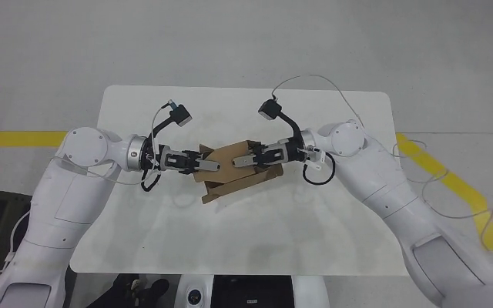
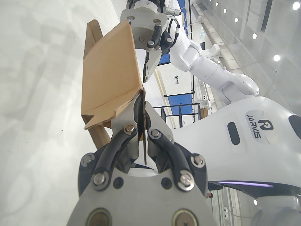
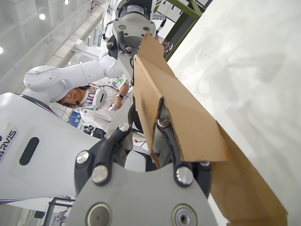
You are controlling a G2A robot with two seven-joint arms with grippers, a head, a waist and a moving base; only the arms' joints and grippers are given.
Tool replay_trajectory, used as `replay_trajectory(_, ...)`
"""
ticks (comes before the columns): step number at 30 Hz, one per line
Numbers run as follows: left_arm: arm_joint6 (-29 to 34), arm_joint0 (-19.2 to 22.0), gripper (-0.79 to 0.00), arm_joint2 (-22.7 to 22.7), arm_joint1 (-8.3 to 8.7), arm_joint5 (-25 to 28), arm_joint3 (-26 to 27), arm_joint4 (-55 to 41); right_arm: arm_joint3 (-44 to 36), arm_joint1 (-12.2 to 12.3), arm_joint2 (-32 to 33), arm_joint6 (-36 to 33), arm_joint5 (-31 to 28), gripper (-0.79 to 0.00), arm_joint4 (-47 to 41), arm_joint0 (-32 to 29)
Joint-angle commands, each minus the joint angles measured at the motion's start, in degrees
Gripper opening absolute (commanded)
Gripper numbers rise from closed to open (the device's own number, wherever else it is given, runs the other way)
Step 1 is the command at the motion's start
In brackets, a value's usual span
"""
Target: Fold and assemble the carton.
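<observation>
A brown cardboard carton (image 1: 231, 175), partly folded, is held above the middle of the white table (image 1: 323, 231) between both arms. My left gripper (image 1: 206, 164) is shut on the carton's left end; in the left wrist view its fingertips (image 2: 140, 109) pinch a thin panel edge of the carton (image 2: 110, 71). My right gripper (image 1: 237, 162) is at the opposite side from the right. In the right wrist view the carton (image 3: 188, 123) runs between my right gripper's (image 3: 152, 121) fingers, which are part open around a wall of it. The two grippers face each other, a short way apart.
The table has bare room all round the carton, with its edges well away from the grippers. Yellow floor tape (image 1: 23, 138) runs past the table's left and right sides. A thin cable (image 1: 323, 81) loops above the right arm.
</observation>
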State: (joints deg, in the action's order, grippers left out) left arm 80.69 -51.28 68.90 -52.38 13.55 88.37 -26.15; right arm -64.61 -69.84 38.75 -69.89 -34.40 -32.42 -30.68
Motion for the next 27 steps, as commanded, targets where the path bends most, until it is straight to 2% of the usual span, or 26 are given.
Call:
replay_trajectory(1,0.0,0.0,-0.785,0.0,0.02,0.0,0.0,0.0,0.2,-0.1,-0.4,0.0,0.0,-0.671,-0.4,0.2)
replay_trajectory(7,0.1,-0.1,-0.785,0.1,0.1,0.2,0.0,-0.3,0.7,-0.4,-1.4,0.1,-0.1,-0.674,-1.4,0.7)
replay_trajectory(11,0.2,-0.1,-0.785,0.1,0.15,0.1,-0.1,-0.3,0.8,-0.4,-1.8,0.1,-0.1,-0.785,-1.7,1.0)
replay_trajectory(15,0.2,0.0,-0.785,0.1,0.19,0.1,-0.3,-0.4,1.1,-0.5,-2.4,0.0,0.0,-0.785,-2.1,1.1)
replay_trajectory(16,0.1,0.0,-0.751,0.1,0.19,0.1,-0.4,-0.4,1.1,-0.5,-2.5,-0.1,0.1,-0.785,-2.2,1.1)
replay_trajectory(17,0.2,0.0,-0.554,0.1,0.2,0.0,-0.4,-0.4,1.2,-0.5,-2.6,-0.1,0.1,-0.785,-2.3,1.2)
replay_trajectory(18,0.1,0.0,-0.403,0.1,0.21,0.0,-0.5,-0.5,1.3,-0.5,-2.7,-0.1,0.1,-0.785,-2.4,1.2)
replay_trajectory(19,0.1,0.1,-0.065,0.1,0.22,-0.1,-0.6,-0.6,1.5,-0.5,-2.7,0.0,0.0,-0.785,-2.5,1.3)
replay_trajectory(20,0.3,0.1,0.0,0.1,0.22,-0.1,-0.6,-0.8,1.7,-0.4,-2.6,0.2,-0.2,-0.785,-2.6,1.3)
replay_trajectory(27,1.1,0.2,0.0,0.6,0.26,-1.9,-1.1,-4.3,3.6,-0.3,-1.7,1.6,-1.6,-0.785,-2.2,1.2)
